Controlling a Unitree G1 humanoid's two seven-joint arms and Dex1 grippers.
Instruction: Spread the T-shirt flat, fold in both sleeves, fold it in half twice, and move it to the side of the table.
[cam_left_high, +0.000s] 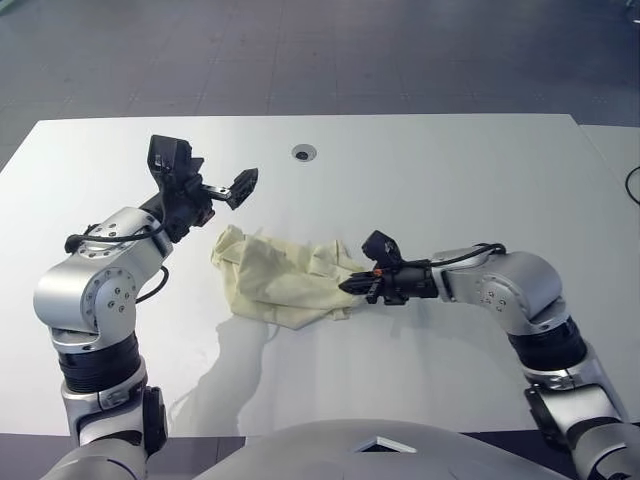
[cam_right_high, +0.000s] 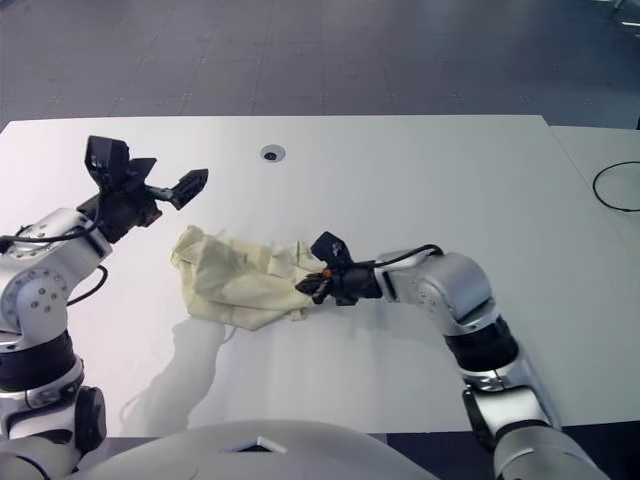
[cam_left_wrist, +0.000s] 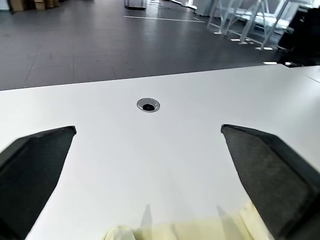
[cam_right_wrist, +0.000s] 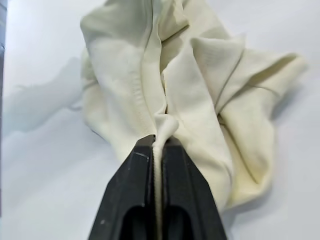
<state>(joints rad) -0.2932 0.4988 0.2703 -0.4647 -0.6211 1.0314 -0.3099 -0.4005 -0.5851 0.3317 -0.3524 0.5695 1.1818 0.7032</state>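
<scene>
A pale yellow T-shirt (cam_left_high: 285, 275) lies crumpled in a heap on the white table (cam_left_high: 430, 180), a little left of the middle. My right gripper (cam_left_high: 352, 285) is low at the heap's right edge, shut on a fold of the T-shirt (cam_right_wrist: 165, 95); the wrist view shows cloth pinched between its black fingers (cam_right_wrist: 132, 190). Raised above the table, my left gripper (cam_left_high: 236, 189) hovers just beyond the heap's far left corner, open and holding nothing. Its two dark fingertips (cam_left_wrist: 265, 165) stand wide apart, with the shirt's edge (cam_left_wrist: 185, 231) below them.
A small round grommet hole (cam_left_high: 304, 152) sits in the table towards the far edge. A black cable loop (cam_right_high: 618, 185) lies on the neighbouring table at the right. Bare tabletop stretches on all sides of the heap.
</scene>
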